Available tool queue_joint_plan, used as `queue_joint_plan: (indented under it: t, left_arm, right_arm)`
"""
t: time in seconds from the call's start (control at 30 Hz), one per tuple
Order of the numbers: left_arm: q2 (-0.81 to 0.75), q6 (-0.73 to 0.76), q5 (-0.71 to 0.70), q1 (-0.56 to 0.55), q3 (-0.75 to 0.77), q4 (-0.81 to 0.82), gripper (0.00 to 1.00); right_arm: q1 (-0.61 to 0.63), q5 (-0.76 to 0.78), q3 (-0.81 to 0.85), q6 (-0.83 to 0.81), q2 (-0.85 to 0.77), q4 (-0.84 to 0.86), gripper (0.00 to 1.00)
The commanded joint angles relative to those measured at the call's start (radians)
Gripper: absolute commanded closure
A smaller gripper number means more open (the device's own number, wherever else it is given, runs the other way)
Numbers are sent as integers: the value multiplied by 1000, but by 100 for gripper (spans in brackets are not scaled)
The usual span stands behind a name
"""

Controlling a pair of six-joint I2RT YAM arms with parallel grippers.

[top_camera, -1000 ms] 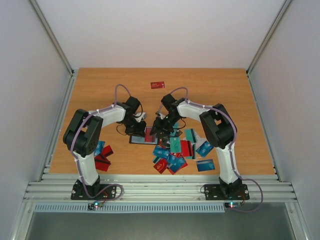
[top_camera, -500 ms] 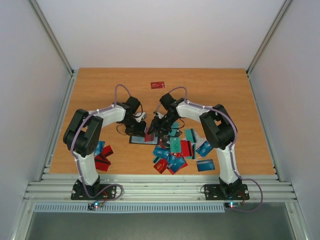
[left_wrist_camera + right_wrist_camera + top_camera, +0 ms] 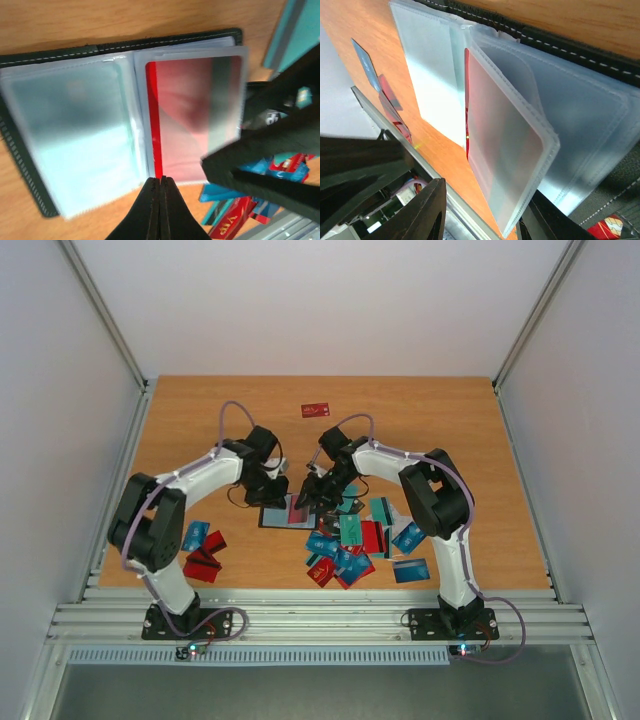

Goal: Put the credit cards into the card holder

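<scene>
The black card holder (image 3: 282,516) lies open on the table between my grippers, its clear sleeves showing. In the left wrist view, one sleeve of the card holder (image 3: 75,120) holds a red credit card (image 3: 190,115). My left gripper (image 3: 160,181) is shut, and its tip is at the near edge of that sleeve. In the right wrist view, my right gripper (image 3: 485,220) is open. The raised sleeve with the red card (image 3: 500,140) stands between its jaws. In the top view, the left gripper (image 3: 270,495) and the right gripper (image 3: 310,498) are at the holder's far edge.
Several loose red, teal and blue cards (image 3: 352,545) lie in a heap right of the holder. A smaller heap (image 3: 203,550) lies at the front left. One red card (image 3: 315,410) lies far back. The table's metal front rail (image 3: 320,615) runs below.
My left arm has swung its elbow outward to the left, and its gripper has drawn back, uncovering more of the holder. My right gripper has stayed almost still.
</scene>
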Motion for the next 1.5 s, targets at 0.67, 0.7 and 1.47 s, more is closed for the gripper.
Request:
queue_joint_plan:
  t: [0.67, 0.7, 1.47]
  left_arm:
    - [-648, -169, -206, 41, -196, -232, 94]
    - [-676, -178, -209, 41, -204, -235, 93]
    - [-552, -361, -186, -313, -167, -129, 87]
  right_arm:
    - [197, -30, 838, 76, 253, -386, 61]
    - [195, -19, 836, 69, 238, -394, 61]
    - [20, 487, -452, 218, -775, -331, 55]
